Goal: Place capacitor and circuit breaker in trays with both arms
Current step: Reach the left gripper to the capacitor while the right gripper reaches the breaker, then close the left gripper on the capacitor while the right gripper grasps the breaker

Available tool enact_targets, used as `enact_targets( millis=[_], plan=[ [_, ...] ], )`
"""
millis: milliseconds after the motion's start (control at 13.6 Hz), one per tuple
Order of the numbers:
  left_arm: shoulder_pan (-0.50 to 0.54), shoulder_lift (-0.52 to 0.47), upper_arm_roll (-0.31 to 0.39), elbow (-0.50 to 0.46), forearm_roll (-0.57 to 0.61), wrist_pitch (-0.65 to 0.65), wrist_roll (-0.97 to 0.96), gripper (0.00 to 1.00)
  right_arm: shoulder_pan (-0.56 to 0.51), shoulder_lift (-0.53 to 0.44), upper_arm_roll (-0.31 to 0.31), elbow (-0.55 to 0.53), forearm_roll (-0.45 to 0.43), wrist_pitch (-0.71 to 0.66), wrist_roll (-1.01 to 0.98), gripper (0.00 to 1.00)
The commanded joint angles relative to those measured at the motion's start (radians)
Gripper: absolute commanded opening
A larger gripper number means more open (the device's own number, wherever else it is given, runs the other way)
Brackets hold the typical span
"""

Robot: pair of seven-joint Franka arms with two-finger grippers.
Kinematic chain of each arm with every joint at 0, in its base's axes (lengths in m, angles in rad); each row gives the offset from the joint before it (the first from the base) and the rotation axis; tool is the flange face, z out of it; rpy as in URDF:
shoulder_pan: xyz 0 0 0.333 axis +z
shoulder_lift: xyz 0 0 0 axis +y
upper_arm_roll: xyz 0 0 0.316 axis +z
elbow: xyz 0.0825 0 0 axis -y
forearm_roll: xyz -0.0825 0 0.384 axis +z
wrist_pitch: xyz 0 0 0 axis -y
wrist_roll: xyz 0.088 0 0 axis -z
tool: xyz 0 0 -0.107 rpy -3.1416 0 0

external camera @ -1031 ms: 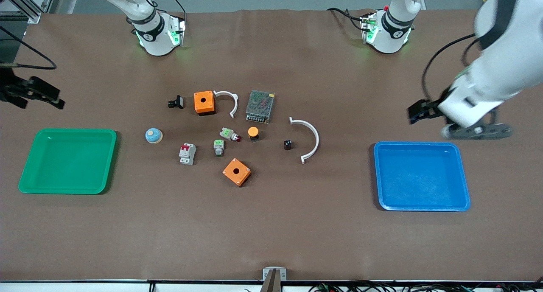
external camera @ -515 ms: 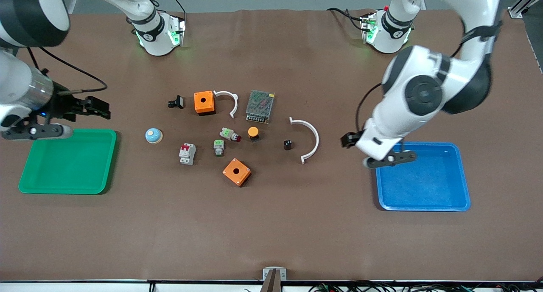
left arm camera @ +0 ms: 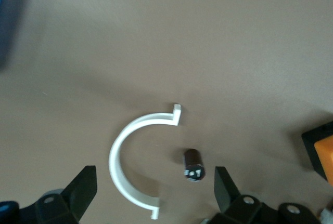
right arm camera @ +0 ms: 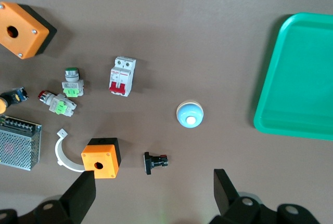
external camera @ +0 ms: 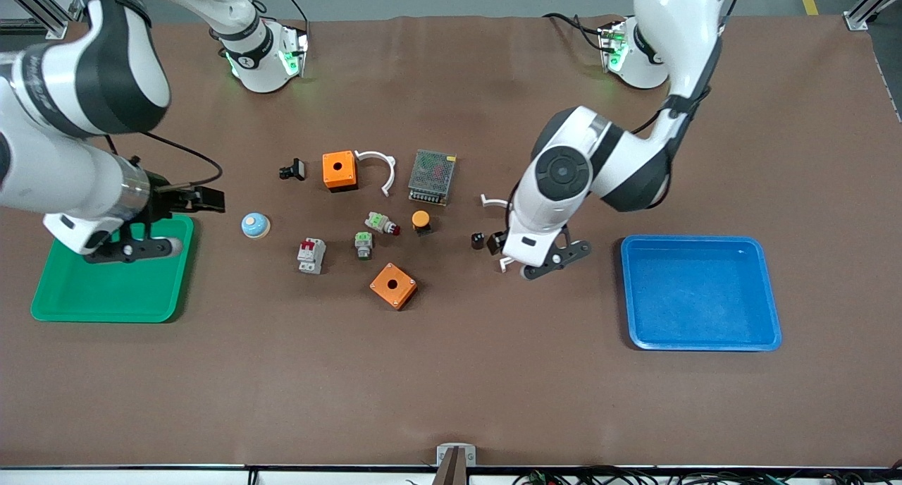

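Note:
The capacitor (external camera: 478,240), a tiny black cylinder, lies on the table beside a large white curved bracket (external camera: 493,203). My left gripper (external camera: 497,243) hangs open and empty over that bracket, close beside the capacitor. In the left wrist view the capacitor (left arm camera: 193,164) and the bracket (left arm camera: 122,172) lie between the spread fingers of the left gripper (left arm camera: 156,193). The circuit breaker (external camera: 311,254), grey with red levers, lies near the table's middle and shows in the right wrist view (right arm camera: 122,76). My right gripper (external camera: 204,200) is open and empty over bare table between the green tray and a blue dome, and shows in its own view (right arm camera: 155,198).
A green tray (external camera: 106,287) sits at the right arm's end, a blue tray (external camera: 705,295) at the left arm's end. Between them lie two orange boxes (external camera: 339,170) (external camera: 393,285), a mesh box (external camera: 431,176), an orange-capped button (external camera: 421,220), green-topped parts (external camera: 363,244), a blue dome (external camera: 254,225) and a black clip (external camera: 292,168).
Both arms swung in from the table's ends toward the middle. The left gripper came from over the blue tray's edge to the white bracket beside the capacitor. The right gripper moved past the green tray.

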Motion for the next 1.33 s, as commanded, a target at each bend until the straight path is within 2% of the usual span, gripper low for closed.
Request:
enact_targets(
  millis=[0,221,442,589,1031,1252],
  plan=[
    [-0.054,0.074,0.013,0.028,-0.002,0.056,-0.101,0.97,0.045,0.026,-0.008,-0.01,0.013,0.035,0.011,1.0],
    [-0.094,0.123,0.016,0.027,0.001,0.104,-0.26,0.92,0.08,0.036,-0.008,-0.114,0.019,0.158,0.054,1.0],
    [-0.117,0.152,0.013,0.028,0.025,0.125,-0.332,0.78,0.106,0.036,-0.006,-0.229,0.024,0.309,0.08,1.0],
    [-0.138,0.165,0.017,0.019,0.047,0.133,-0.366,0.75,0.117,0.042,-0.006,-0.298,0.053,0.409,0.095,1.0],
    [-0.14,0.211,0.016,0.02,0.084,0.17,-0.366,0.64,0.157,0.142,-0.006,-0.338,0.059,0.57,0.219,1.0],
    [-0.141,0.215,0.016,0.024,0.078,0.17,-0.368,0.51,0.158,0.176,-0.006,-0.398,0.059,0.713,0.219,1.0]
  ],
)
